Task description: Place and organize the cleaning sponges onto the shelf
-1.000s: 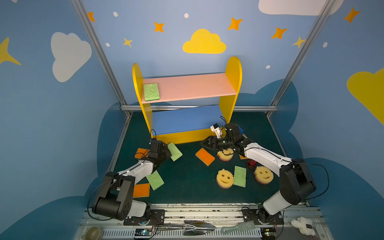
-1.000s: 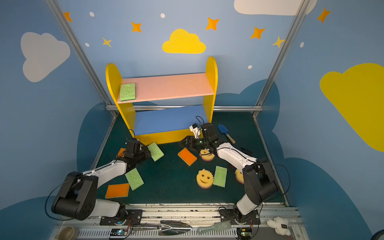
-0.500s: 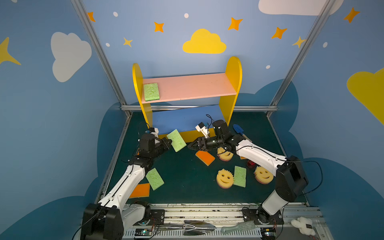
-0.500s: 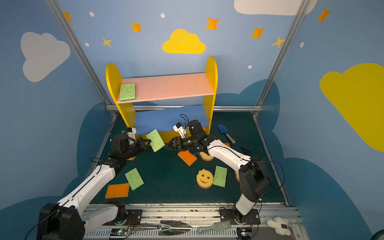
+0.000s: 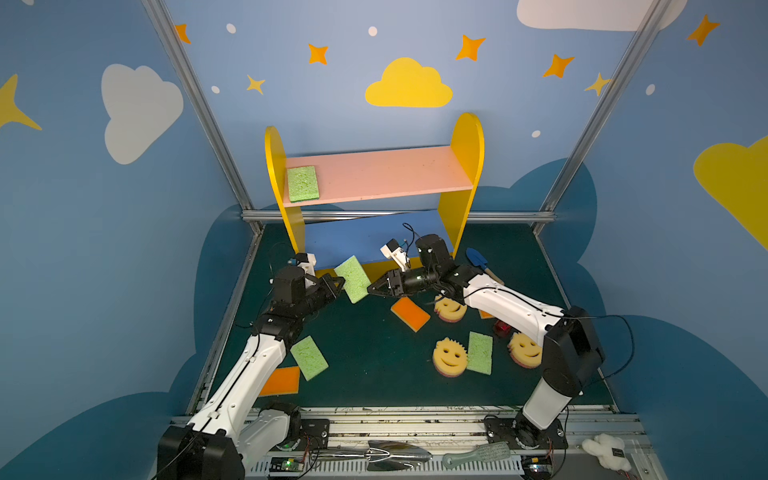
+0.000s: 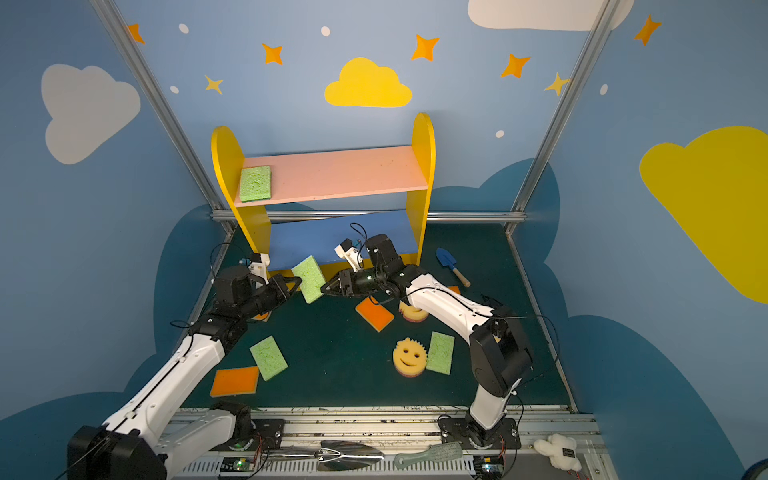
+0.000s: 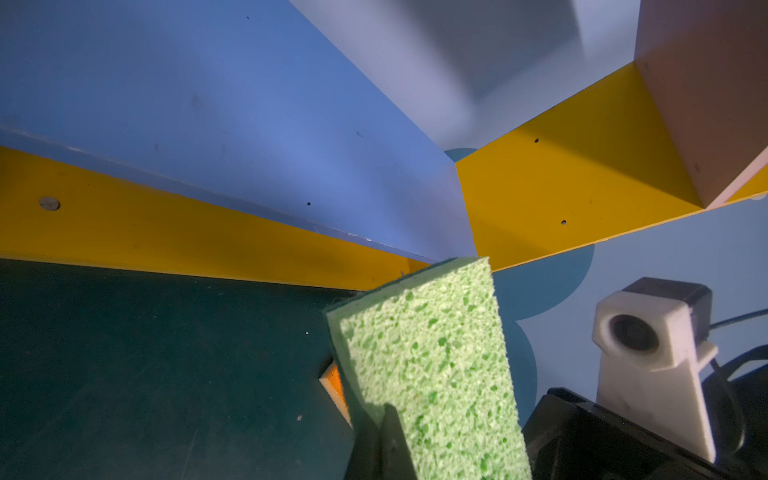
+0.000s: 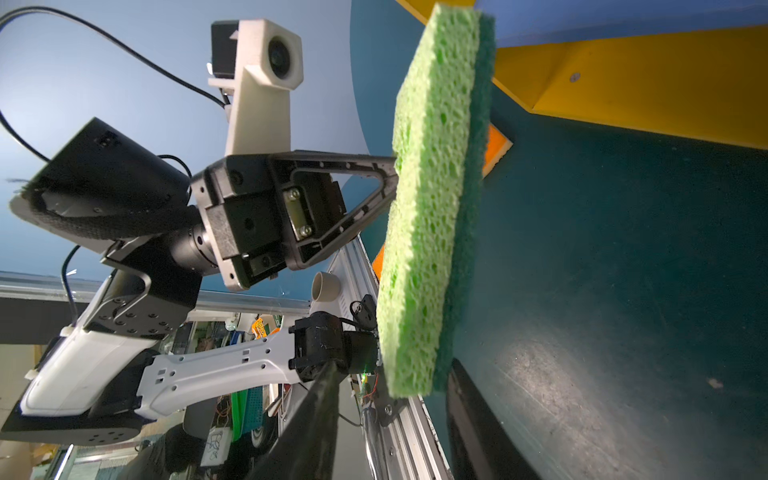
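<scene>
Left gripper (image 5: 340, 286) clamps the green sponge (image 5: 353, 277) by one edge, clear of the mat (image 5: 374, 374). Right gripper (image 5: 373, 289) stands partly open, jaws flanking the opposite edge. Shelf (image 5: 468, 174) stands just behind both.

left tool (image 7: 388, 446) clamps green sponge (image 7: 428, 365); blue shelf board (image 7: 249, 104) beyond.

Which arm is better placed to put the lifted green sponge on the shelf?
Probably left: the left gripper clamps the green sponge, raised near the shelf; the right gripper only straddles its other end.
</scene>
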